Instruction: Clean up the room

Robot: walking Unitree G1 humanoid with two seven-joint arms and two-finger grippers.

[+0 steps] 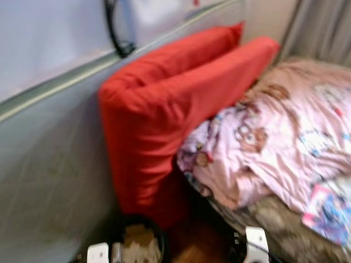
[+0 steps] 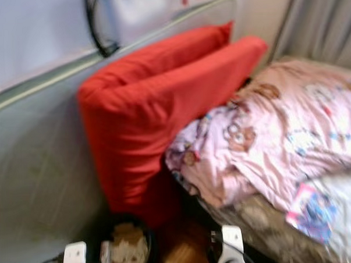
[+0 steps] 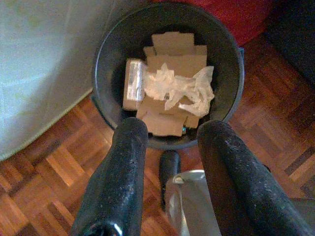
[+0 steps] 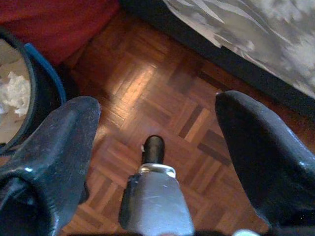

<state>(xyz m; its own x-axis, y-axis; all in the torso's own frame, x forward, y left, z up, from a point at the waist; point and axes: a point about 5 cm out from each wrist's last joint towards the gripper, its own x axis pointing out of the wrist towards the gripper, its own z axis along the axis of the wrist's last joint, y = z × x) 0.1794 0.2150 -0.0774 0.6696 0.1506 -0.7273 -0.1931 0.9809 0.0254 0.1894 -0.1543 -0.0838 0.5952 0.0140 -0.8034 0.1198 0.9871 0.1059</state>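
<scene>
Left gripper [image 3: 170,135]: fingers parted, holding nothing, hung above the bin.
Bin [image 3: 108,59]: dark, round, on the parquet floor [image 3: 44,172] at the foot of the red cushion [image 1: 163,109]; held cardboard pieces [image 3: 172,64] and crumpled white paper [image 3: 179,88].
Right gripper [image 4: 157,123]: fingers wide apart, empty, over bare floor between bin and bed.
Pink blanket [image 1: 292,132]: heaped at the bed's head end, against the cushion.

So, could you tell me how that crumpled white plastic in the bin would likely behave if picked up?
The crumpled white plastic looks thin and wrinkled, so probably floppy and very light. It lies loose on cardboard pieces in the black bin, so it should lift freely. The left gripper hangs above, fingers open.
</scene>
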